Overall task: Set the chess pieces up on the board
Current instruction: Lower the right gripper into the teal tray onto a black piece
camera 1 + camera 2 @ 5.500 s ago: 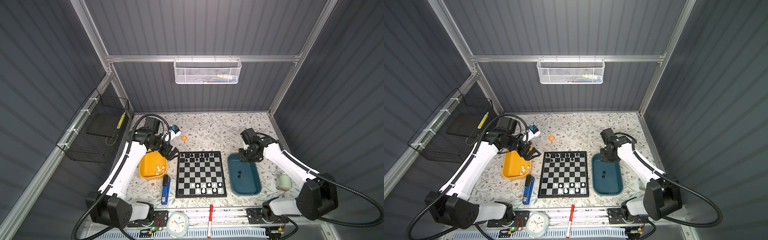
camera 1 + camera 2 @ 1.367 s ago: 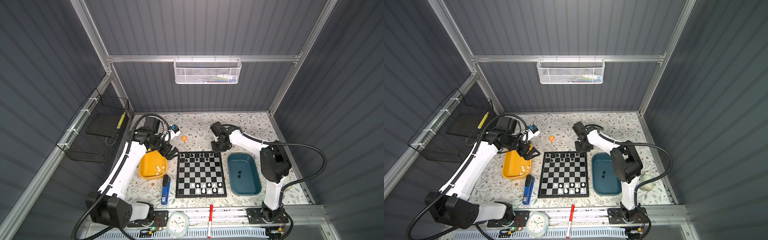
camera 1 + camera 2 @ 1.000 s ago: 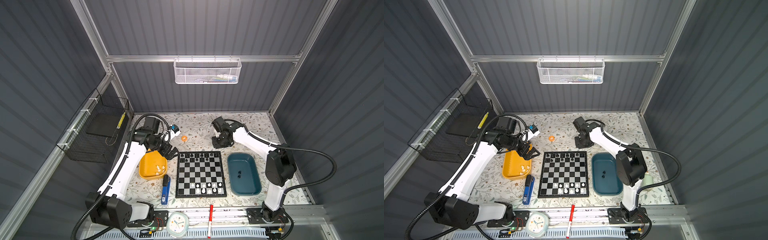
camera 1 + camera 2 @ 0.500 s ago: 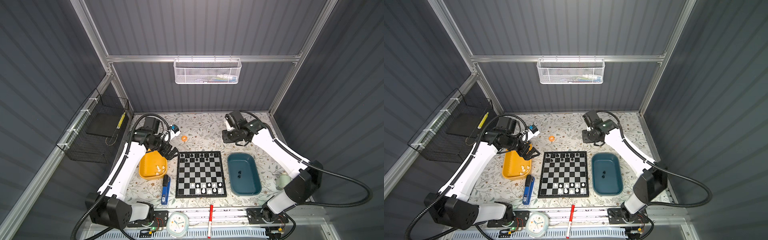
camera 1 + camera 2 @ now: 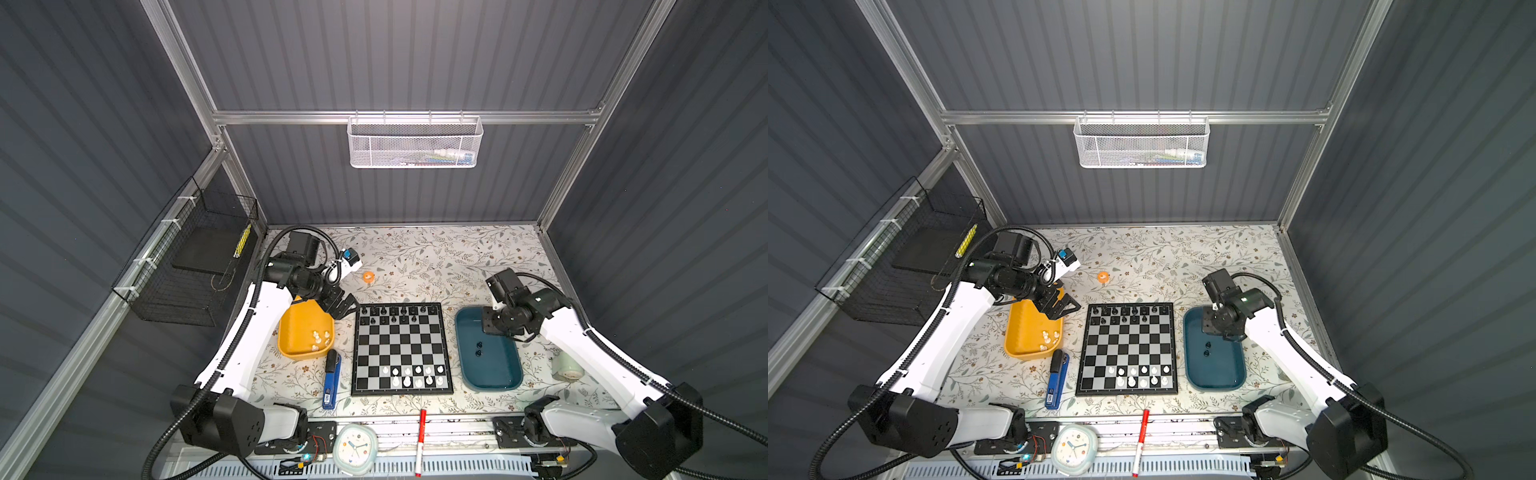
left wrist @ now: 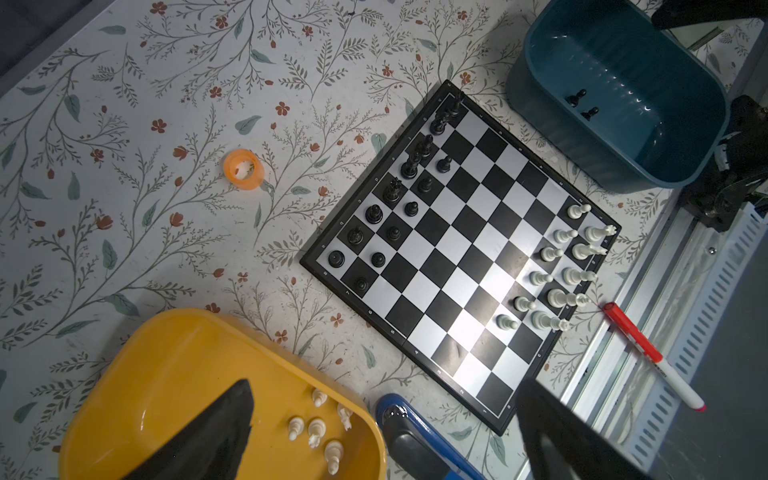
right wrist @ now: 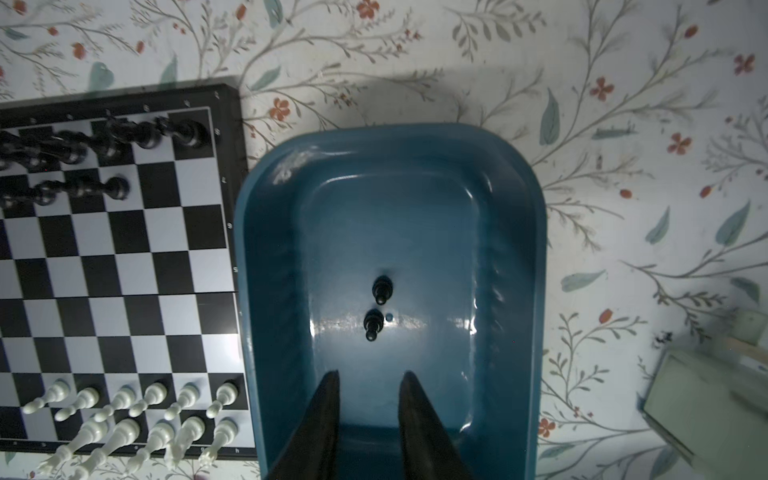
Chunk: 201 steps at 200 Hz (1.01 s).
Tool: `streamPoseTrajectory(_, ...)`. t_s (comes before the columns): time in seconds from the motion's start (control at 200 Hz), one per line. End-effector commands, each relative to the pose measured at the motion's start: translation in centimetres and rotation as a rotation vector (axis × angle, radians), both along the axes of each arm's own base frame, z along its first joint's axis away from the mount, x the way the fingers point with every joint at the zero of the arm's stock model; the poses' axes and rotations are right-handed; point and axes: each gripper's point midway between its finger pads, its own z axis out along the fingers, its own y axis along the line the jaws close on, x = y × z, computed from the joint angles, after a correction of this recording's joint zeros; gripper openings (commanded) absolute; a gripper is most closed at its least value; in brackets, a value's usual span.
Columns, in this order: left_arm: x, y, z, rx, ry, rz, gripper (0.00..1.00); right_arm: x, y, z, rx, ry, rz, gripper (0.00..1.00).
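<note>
Fingers (image 7: 328,419) of the right gripper (image 7: 368,386) stand slightly parted, empty, over an oblong teal plastic tray (image 7: 536,257) holding two black chess pieces (image 7: 381,289), a gap only its wrist view shows. The left gripper (image 5: 343,306) spreads wide beside the checkered square board (image 5: 401,345).

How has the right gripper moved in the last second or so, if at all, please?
Yes, the right gripper has swung rightward, from the far right corner of the board to above the far end of the teal tray.
</note>
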Motion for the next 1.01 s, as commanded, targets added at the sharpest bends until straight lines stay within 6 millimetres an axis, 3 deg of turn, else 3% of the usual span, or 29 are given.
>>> streamPoseTrajectory(0.0, 0.0, -0.5, 1.3, -0.007, -0.026, -0.041, 0.99, -0.9, -0.4, -1.3, 0.017, 0.029, -0.052, 0.28)
streamPoseTrajectory(0.535, 0.4, -1.0, 1.7, -0.040, -0.011, -0.027, 0.94, -0.9, 0.5, -6.1, 0.029, 0.133, -0.058, 0.29)
streamPoseTrajectory(1.001, 0.6, -1.3, 1.8, -0.055, -0.003, -0.019, 0.99, -0.7, 0.6, -7.6, 0.016, 0.159, -0.046, 0.29)
